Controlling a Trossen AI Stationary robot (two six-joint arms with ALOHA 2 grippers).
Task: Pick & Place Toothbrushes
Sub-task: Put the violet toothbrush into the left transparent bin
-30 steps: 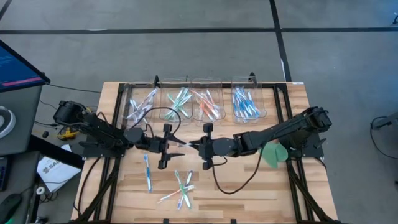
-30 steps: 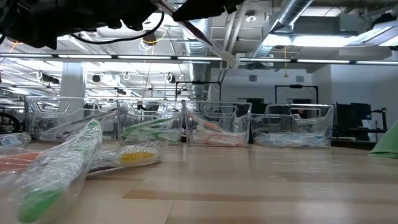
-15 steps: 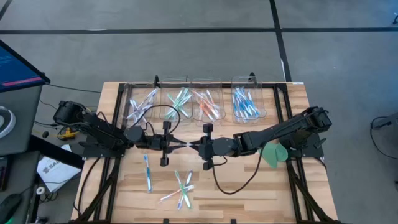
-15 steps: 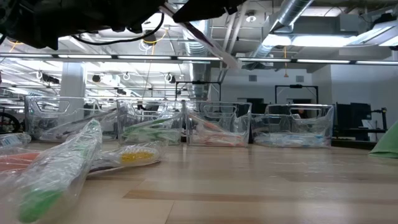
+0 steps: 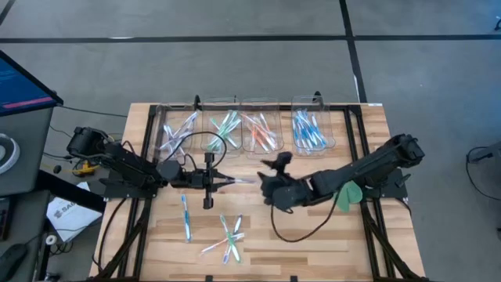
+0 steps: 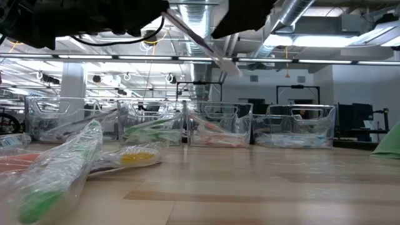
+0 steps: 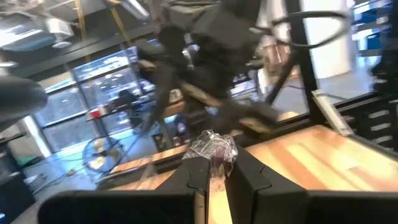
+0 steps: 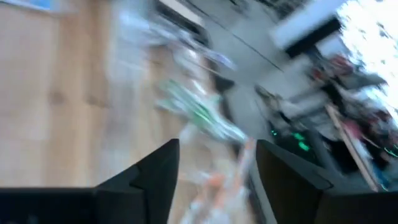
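A wrapped toothbrush (image 5: 239, 181) hangs in the air over the table's middle, with my left gripper (image 5: 213, 180) shut on its left end. In the low view the toothbrush (image 6: 203, 44) shows as a pale stick high above the table. My right gripper (image 5: 272, 172) stands open a little to the right of the toothbrush's free tip and touches nothing; its fingers (image 8: 155, 174) are spread wide. More toothbrushes lie flat on the table near the front: a blue one (image 5: 185, 215) and a small heap (image 5: 228, 237). My left gripper pinches the toothbrush's wrapped end (image 7: 214, 151) between its two fingers. The fingers come about level from the table's left and lie along the toothbrush. The toothbrush juts out past the fingertips toward the table's right, lifted clear of the table.
Several clear bins (image 5: 246, 131) holding sorted toothbrushes stand in a row along the far edge. A flat green leaf-shaped piece (image 5: 345, 196) lies under my right arm. Black frame rails (image 5: 141, 204) run along both sides of the table.
A second ago both grippers met at the toothbrush. My right gripper has let go of it, turned, and drawn back toward the table's right edge. The toothbrush stays in my left gripper, clear of the table.
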